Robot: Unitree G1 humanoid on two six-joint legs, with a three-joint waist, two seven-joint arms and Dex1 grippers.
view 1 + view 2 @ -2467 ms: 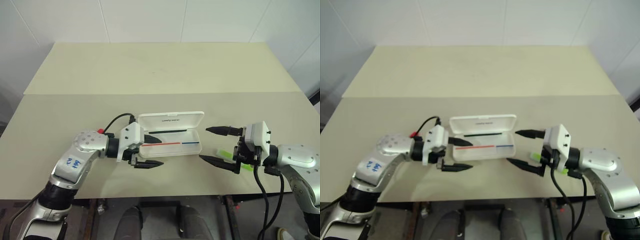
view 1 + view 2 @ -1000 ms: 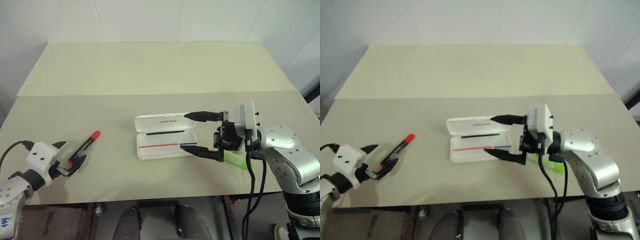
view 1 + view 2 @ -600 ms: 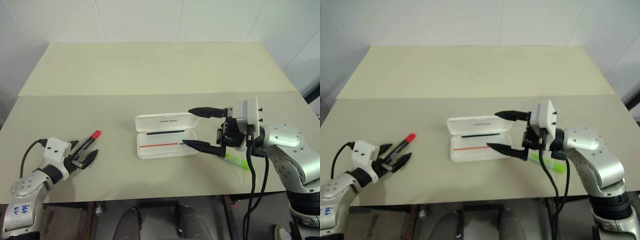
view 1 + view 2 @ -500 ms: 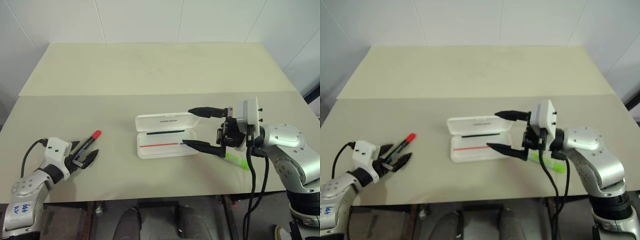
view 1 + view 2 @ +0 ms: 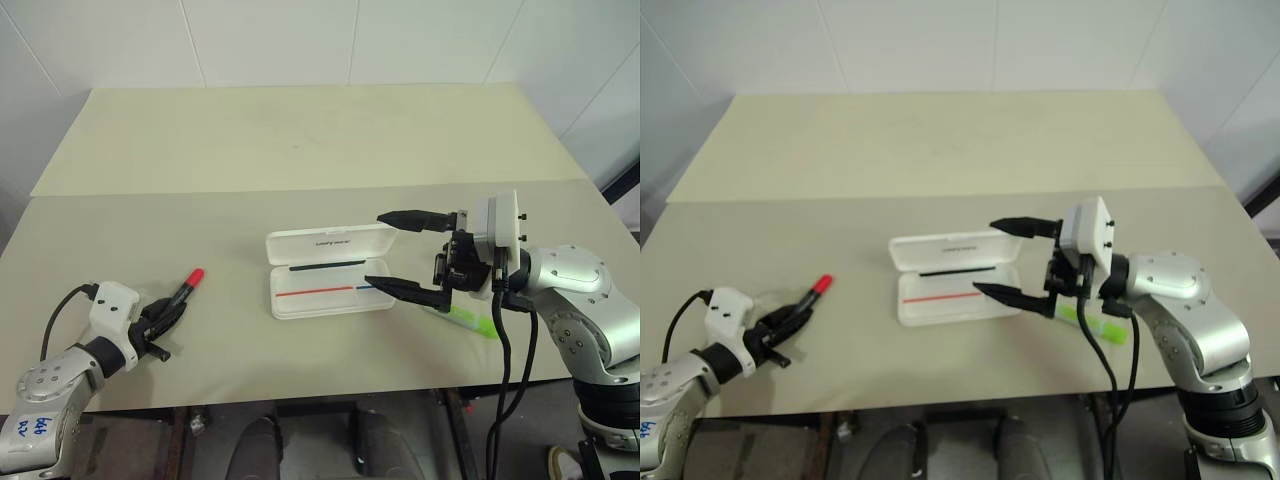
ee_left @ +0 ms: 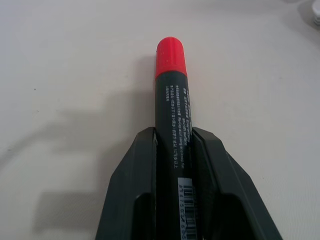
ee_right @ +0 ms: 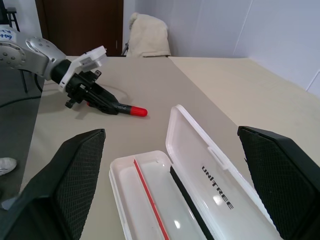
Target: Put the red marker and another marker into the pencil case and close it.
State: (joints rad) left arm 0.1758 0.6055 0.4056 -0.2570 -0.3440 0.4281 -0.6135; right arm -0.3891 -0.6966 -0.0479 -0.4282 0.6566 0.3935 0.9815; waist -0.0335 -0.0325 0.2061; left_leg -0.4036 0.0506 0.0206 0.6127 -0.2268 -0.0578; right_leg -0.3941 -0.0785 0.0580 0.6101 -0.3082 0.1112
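The red marker (image 6: pixel 172 107), black barrel with a red cap (image 5: pixel 193 276), lies near the table's front left. My left gripper (image 5: pixel 165 315) is shut on its barrel, one finger (image 6: pixel 135 170) pressed against each side. The white pencil case (image 5: pixel 330 285) lies open at the table's middle, lid (image 7: pixel 220 175) folded back, with thin red, blue and black lines inside. My right gripper (image 5: pixel 375 248) hangs open over the case's right end with nothing in it. The lime-green marker (image 5: pixel 470 322) lies on the table right of the case, partly hidden under my right hand.
The tan table (image 5: pixel 300 140) stretches far back behind the case, with a seam running across it. A black cable (image 5: pixel 510 350) hangs from my right wrist past the table's front edge.
My left gripper's fingers, open on either side of the red marker half a second ago, have closed on its barrel. The right arm has kept still.
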